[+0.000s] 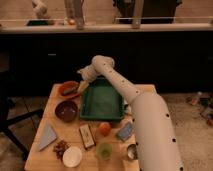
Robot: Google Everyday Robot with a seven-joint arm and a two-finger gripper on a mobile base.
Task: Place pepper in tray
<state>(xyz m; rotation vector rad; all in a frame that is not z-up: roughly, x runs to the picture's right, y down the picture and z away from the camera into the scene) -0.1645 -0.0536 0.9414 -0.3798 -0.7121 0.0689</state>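
Note:
The large green tray (102, 100) lies at the middle back of the wooden table. My gripper (82, 86) hangs at the tray's back left corner, between the tray and the shallow orange plate (67, 89). A slim dark shape (70, 90) lies on that plate; it may be the pepper, but I cannot tell for sure. A pale tip shows at the gripper's lower end, just by the plate's right rim. The tray's bottom looks bare.
A dark red bowl (66, 110) sits left of the tray. In front of it are an orange fruit (104, 128), a snack box (86, 136), a blue packet (125, 131), a green cup (104, 150), a white bowl (72, 156) and a grey cloth (47, 136). My arm crosses the tray's right side.

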